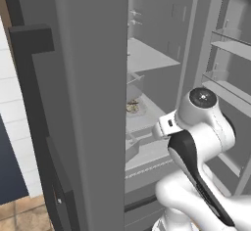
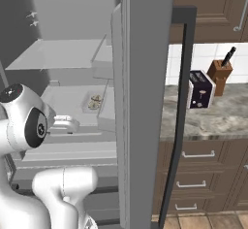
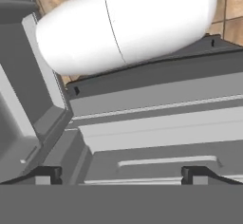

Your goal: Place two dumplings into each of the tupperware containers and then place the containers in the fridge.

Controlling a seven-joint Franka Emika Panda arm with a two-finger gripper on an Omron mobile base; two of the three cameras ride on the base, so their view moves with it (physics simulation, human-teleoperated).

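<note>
Fridge [image 1: 88, 103]: tall grey cabinet, its doors stand open; pale grey shelves inside, seen from both base views.
Container [image 2: 95, 102]: a shallow pale grey tray lies on a middle shelf [image 2: 68, 102] inside the fridge, towards the right side of the shelf in the right base view.
Dumplings [image 1: 132, 107]: small beige lumps lie in the container; how many, I cannot tell, they are too small.
Gripper [image 3: 123, 173]: in the hand view the two dark finger tips stand wide apart and there is nothing between them. It points at the low grey drawer fronts [image 3: 156, 123] of the fridge.
Arm [image 1: 201, 127]: white, bent in front of the open fridge, below the shelf with the container.
Counter [image 2: 213, 114]: to the right of the fridge; a toaster [image 2: 200, 90] and a knife block [image 2: 220, 76] stand on it, near each other.
</note>
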